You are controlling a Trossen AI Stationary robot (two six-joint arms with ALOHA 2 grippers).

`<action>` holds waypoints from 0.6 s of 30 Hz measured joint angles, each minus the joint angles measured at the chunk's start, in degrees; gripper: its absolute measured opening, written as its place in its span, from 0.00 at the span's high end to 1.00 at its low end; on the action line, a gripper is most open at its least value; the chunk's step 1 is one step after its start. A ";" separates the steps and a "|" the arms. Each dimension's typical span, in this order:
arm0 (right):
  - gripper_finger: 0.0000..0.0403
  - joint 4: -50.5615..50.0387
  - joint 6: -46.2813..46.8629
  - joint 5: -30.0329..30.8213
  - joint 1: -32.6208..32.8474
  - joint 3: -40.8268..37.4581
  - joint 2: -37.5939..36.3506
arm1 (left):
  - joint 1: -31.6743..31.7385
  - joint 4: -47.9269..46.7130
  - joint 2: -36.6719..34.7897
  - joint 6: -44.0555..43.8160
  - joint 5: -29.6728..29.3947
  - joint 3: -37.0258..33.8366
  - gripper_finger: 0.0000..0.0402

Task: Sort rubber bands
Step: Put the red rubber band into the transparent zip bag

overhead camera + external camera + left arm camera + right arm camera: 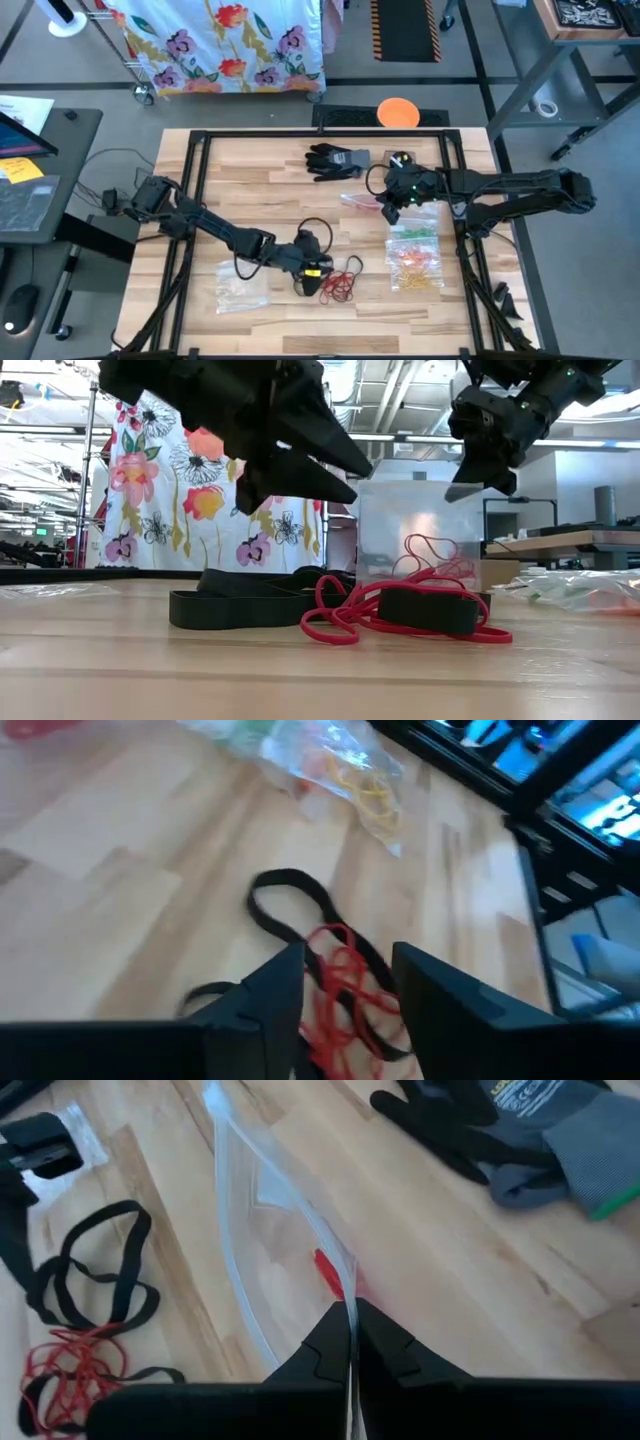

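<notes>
Pinching a clear plastic bag (262, 1210) upright, right tool (352, 1342) clamped on it, left tool (348, 990) fingers apart over red rubber bands (345, 982).

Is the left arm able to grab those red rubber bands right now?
Probably yes. The left gripper hangs just above the red rubber bands with its fingers apart, and nothing covers them. Black bands are tangled in, so it might lift those too.

We see bare table (260, 190) along the far-left edge and corner. A black glove (335, 160) blocks the far edge's middle; clear bags (415, 255) crowd the right edge; black and red rubber bands (335, 280) clutter the near-centre.
</notes>
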 joint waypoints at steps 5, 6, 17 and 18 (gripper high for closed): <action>0.97 -0.29 -2.80 -0.08 0.00 0.00 0.00 | -2.43 1.40 -0.02 2.24 -0.43 0.05 0.61; 0.97 -0.29 -3.46 -0.17 0.00 0.00 0.00 | -3.02 1.36 -0.01 2.22 -0.92 0.05 0.62; 0.97 -0.20 -2.39 -0.17 0.19 0.00 0.00 | -7.94 0.67 0.00 -0.80 -10.97 0.05 0.66; 0.97 -0.18 -1.96 -0.17 0.33 0.00 0.00 | -8.46 0.58 0.00 -1.35 -11.82 0.05 0.66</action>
